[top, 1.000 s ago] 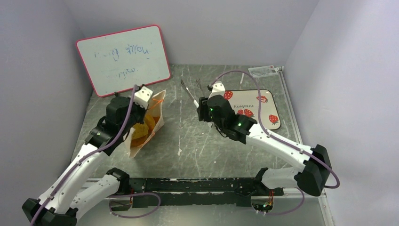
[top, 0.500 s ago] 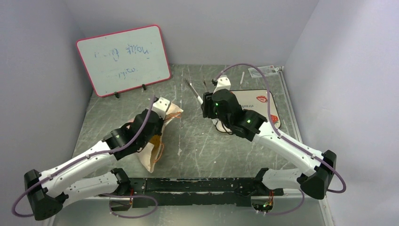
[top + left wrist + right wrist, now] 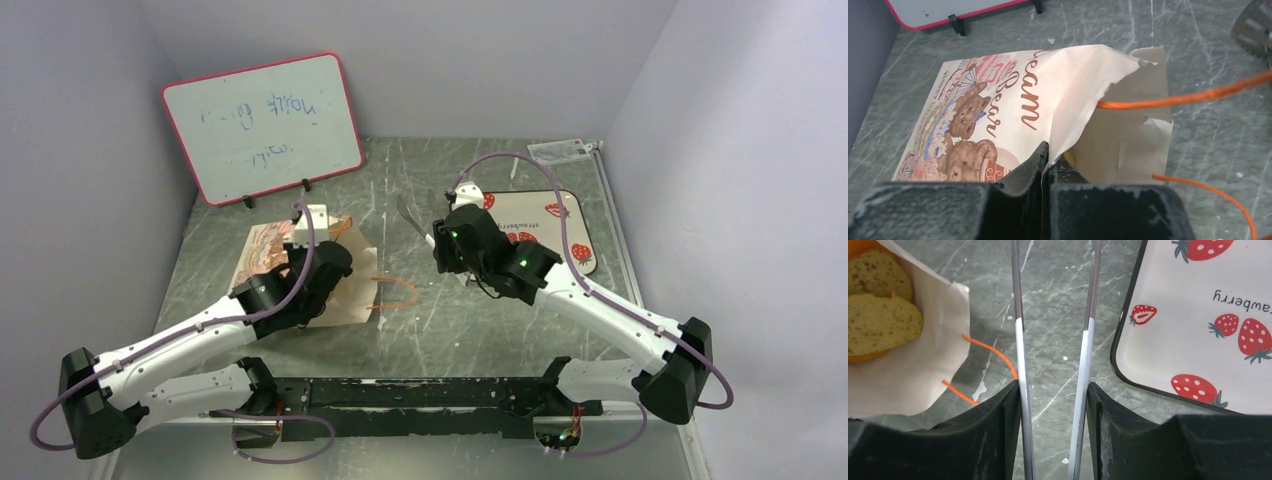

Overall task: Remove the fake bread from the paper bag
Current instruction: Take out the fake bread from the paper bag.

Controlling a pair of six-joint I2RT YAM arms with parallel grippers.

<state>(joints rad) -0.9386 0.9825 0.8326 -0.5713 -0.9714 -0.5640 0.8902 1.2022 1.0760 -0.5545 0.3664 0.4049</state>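
On the left half of the counter, nearer its front edge than its back, the paper bag [image 3: 264, 248] lies flat with its teddy-bear print up and its mouth turned toward the middle. The left gripper [image 3: 1047, 156] is clenched on the upper lip of that mouth, jaws pressed together with the paper between them. From above, the left arm covers the pinch and most of the opening. The fake bread [image 3: 879, 315] shows clearly only in the right wrist view: speckled tan pieces over an orange one on the bag's pale inside, cut off at the frame's corner, so their number cannot be told. The orange cord handles [image 3: 1193, 96] spill from the mouth onto the counter. Beyond them, the right gripper [image 3: 1054, 387] grasps a pair of metal tongs [image 3: 1019, 345], one arm against each finger, with their tips out of that view. Farther right lies the strawberry tray [image 3: 572, 228], partly under the right arm. At the back-left corner stands the whiteboard [image 3: 262, 125], its writing too faint to read.
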